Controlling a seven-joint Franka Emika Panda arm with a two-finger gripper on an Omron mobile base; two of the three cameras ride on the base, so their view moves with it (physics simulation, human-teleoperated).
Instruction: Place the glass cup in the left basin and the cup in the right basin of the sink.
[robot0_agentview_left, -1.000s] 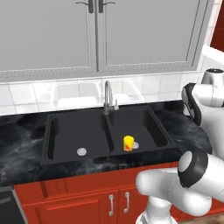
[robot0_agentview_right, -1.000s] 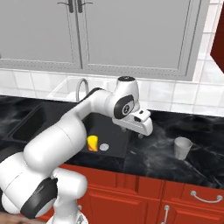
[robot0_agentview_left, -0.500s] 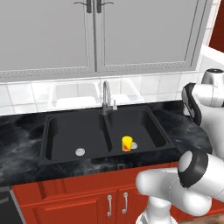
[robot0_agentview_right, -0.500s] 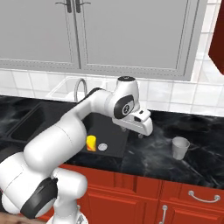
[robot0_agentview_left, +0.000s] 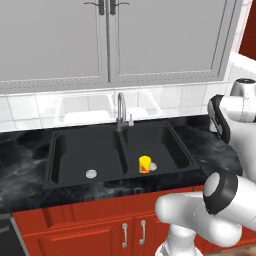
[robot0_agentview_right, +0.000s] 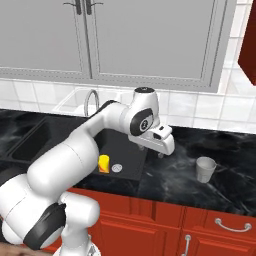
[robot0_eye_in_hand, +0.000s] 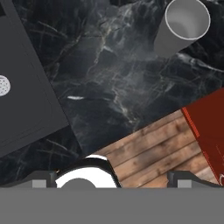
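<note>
glass cup (robot0_agentview_right: 205, 169): we've got it standing upright on the black marble counter (robot0_agentview_right: 230, 165), well off to the 3 o'clock side of the sink (robot0_agentview_left: 120, 152) in the right base view, not in any basin. In the hand view it sits up around 1 o'clock, mouth toward us.

cup (robot0_agentview_left: 144, 164): the yellow one is already down in the right basin (robot0_agentview_left: 157, 147), just beside the drain. So we reckon that half is done.

left basin (robot0_agentview_left: 87, 155): nothing in it but its silver drain, so that's where the tumbler has to go.

gripper (robot0_agentview_right: 162, 154): claw is spread wide with nothing in it, hanging over the counter between the sink edge and the glass cup, apart from both.

what changed: compared with a moment ago, pretty much nothing. Arm hasn't budged, both cups sit where they were, though the views have slid a touch.

what it means: we'd guess we're pausing between drop-off and the reach for the tumbler. Next move probably goes toward 3 o'clock.
</note>
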